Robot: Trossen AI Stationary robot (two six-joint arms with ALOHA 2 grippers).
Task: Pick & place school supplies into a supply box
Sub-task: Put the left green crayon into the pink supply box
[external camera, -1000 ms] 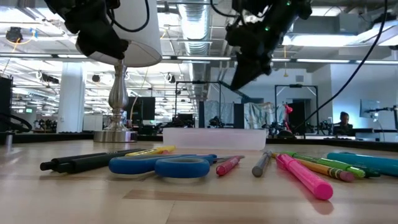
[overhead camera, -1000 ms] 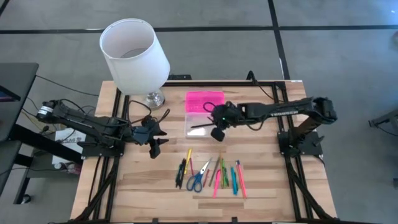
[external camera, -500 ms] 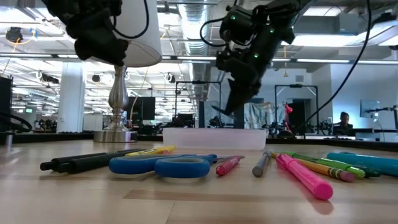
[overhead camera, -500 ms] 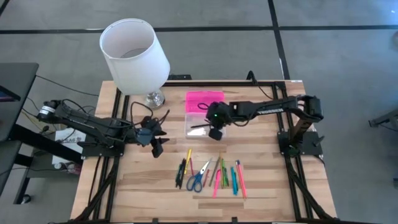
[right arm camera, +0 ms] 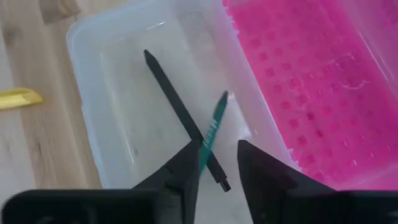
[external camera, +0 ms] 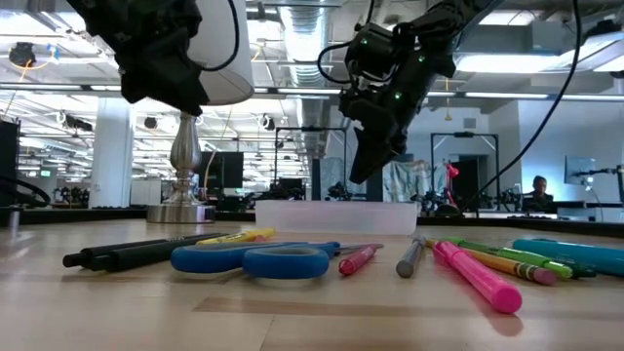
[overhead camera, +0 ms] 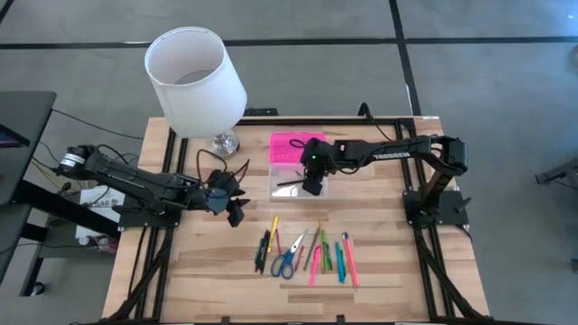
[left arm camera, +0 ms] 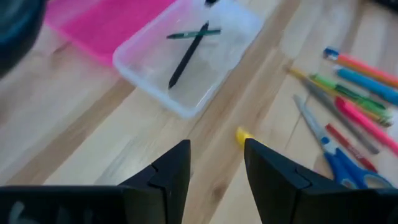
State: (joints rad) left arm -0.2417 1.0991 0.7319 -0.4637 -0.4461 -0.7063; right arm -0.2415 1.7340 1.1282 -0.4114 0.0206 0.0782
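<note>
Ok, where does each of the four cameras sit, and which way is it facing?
High: overhead, straight down on table, both arms, lamp.
Low: table height, level across pens to box; arms hang in from above.
Left wrist: past left claw, open, toward box.
Right wrist: right claw, open, over box.
Both wrist views share the black pen crossing the green one.

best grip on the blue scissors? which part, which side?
Probably the metal blades, from straight above. The scissors lie flat on the table, handles toward the front edge, blades toward the box. The blades are the narrow part; a black pen lies close beside the handles, leaving little room there.
</note>
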